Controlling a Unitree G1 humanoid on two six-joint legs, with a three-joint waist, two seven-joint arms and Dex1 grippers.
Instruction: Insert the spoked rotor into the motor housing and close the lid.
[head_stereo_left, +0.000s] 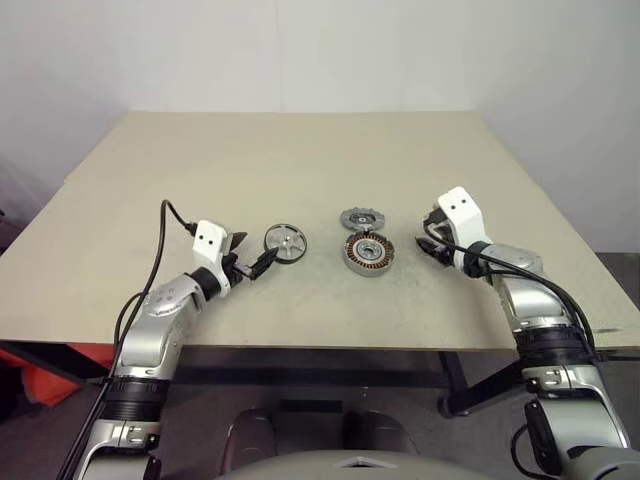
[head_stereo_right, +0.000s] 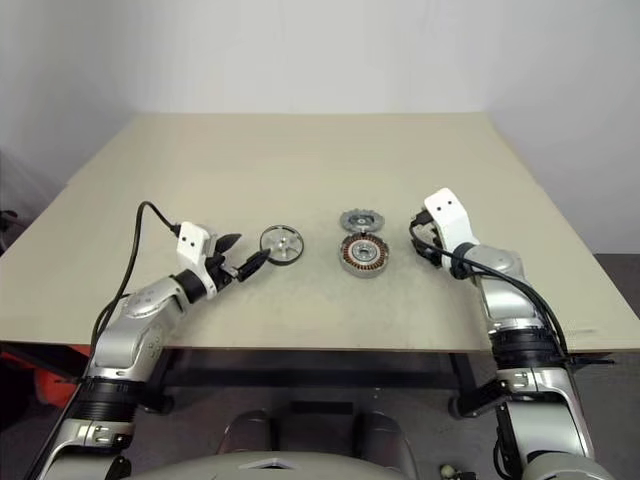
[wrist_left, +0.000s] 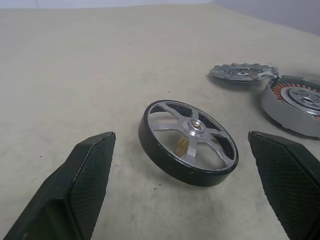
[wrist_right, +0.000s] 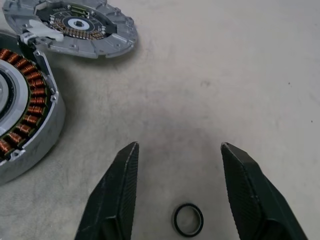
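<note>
The spoked rotor (wrist_left: 187, 142), a silver wheel with a dark rim, rests tilted on the table just past my left gripper's tips. My left gripper (head_stereo_left: 252, 258) is open wide, with one finger on each side of the rotor and neither touching it. The motor housing (head_stereo_left: 369, 253), with copper windings inside, stands at the table's middle. The lid (head_stereo_left: 361, 219) lies flat right behind the housing, touching it. My right gripper (wrist_right: 179, 146) hovers open to the right of the housing, holding nothing.
A small black ring (wrist_right: 188, 220) lies on the table between my right fingers. The beige table (head_stereo_left: 250, 160) has wide bare room behind and to both sides of the parts. Its front edge runs close under both arms.
</note>
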